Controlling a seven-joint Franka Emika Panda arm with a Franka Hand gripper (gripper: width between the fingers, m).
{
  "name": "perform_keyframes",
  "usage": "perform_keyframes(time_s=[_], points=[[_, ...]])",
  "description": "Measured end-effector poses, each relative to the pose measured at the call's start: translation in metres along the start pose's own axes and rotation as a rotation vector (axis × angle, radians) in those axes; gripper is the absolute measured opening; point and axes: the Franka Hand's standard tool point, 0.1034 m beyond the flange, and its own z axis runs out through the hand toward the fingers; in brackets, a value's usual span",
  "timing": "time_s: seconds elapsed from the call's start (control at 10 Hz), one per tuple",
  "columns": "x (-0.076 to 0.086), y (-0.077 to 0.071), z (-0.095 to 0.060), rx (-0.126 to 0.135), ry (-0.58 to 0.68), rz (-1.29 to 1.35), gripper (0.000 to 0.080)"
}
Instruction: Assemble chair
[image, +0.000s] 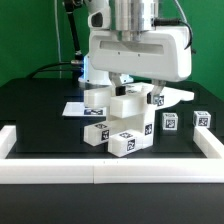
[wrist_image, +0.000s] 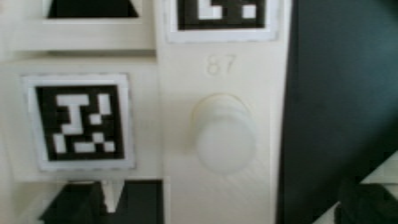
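White tagged chair parts (image: 118, 122), seemingly clustered centrally

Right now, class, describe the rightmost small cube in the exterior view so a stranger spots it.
Find the black table inside the border rail. To the exterior view's right of the piled chair parts stands an inner cube. The rightmost cube sits apart beyond it, nearest the rail.

Exterior view midrange, slightly raised; wrist view close on chair (wrist_image: 222, 100)

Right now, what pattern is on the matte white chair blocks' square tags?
Black-and-white coded grid; tag clearest in wrist view.
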Motion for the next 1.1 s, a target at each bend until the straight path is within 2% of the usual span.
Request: perform_keyframes(time_s=[0.3,0.5,0.6,0.8,0.9,1.1], points=[[-0.018,-0.008,-0.029,0.027,-0.028,0.015,0.0649],[-0.042,-0.02,-0.04,0.04,-0.039,0.068,0.0649],[-0.052,-0.027,-0.04,0.04,-0.041,0.077,0.0649],[-0.069,-0.036,-0.032,0.025,-0.046,0.073,0.0649],[-0.071,-0.035,-0.03,0.021,-0.047,0.068,0.0649],[-0.06,-0.025,-0.027,0.02,-0.041,0.026,0.0649]])
